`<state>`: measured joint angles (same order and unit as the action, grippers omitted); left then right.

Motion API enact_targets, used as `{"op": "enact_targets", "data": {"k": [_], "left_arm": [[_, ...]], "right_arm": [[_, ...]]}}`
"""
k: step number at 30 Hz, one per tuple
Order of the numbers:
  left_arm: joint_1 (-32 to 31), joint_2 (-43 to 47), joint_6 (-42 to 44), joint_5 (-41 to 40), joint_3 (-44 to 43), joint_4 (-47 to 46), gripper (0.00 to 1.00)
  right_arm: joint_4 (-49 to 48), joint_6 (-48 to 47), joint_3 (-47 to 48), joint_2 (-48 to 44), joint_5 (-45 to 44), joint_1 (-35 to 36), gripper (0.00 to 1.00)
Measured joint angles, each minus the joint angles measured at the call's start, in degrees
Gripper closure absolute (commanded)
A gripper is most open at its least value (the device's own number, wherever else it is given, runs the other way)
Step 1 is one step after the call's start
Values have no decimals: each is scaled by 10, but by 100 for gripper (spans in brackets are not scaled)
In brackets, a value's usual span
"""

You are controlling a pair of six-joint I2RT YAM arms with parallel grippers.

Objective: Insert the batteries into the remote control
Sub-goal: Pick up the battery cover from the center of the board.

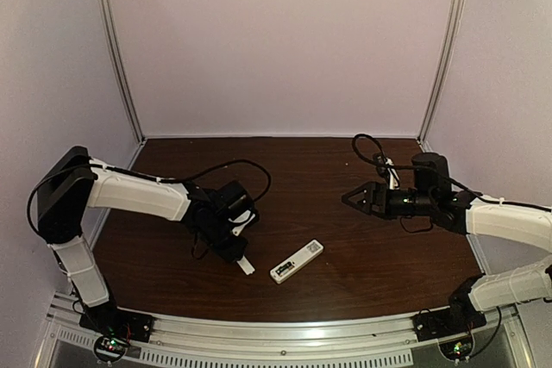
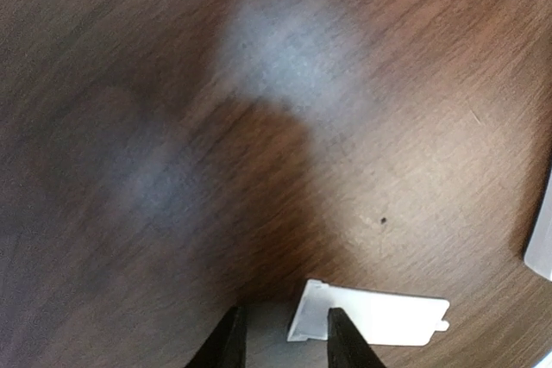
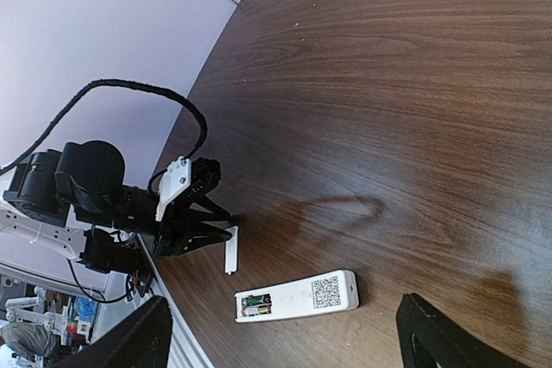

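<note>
**A:** The left gripper (image 2: 285, 346) is down at the table (image 1: 379, 256), its 2 fingers parted by a narrow gap. One end of the small white cover piece (image 2: 388, 316) lies in that gap, flat on the wood. The rest of it runs out to the right past one finger. It isn't pinched, and I can't tell whether either finger touches it.

**B:** And the right gripper (image 1: 349, 198)?

**A:** It is held above the table on the right side, pointing left. The jaws are spread wide with nothing between them.

**B:** Where's the remote control (image 1: 296, 261)?

**A:** It lies flat on the dark wood, around the middle and toward the near edge. It is just right of the cover piece and apart from it. It lies slantwise with its back side up, and a square code label (image 3: 325, 292) shows there.

**B:** The batteries (image 3: 255, 303)?

**A:** They sit in the open compartment at the remote's near-left end, the end closest to the cover piece. From the right wrist camera they look like 2 lying side by side, gold-green. They are too small for me to say more.
</note>
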<state>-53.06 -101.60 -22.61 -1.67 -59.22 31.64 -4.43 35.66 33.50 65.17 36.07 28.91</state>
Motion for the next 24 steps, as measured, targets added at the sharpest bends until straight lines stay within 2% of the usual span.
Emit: {"op": "enact_targets", "data": {"k": [5, 13, 21, 24], "left_arm": [[5, -12, 37, 6, -14, 2, 73], [6, -19, 63, 35, -21, -1, 90], [6, -18, 67, 59, -15, -4, 93], [5, -16, 66, 59, -12, -7, 100]], "right_arm": [[0, 0, 0, 0, 0, 0, 9], [0, -5, 0, 0, 0, 0, 9], [0, -8, 0, 2, 0, 0, 10], [0, -8, 0, 3, 0, 0, 11]]}}
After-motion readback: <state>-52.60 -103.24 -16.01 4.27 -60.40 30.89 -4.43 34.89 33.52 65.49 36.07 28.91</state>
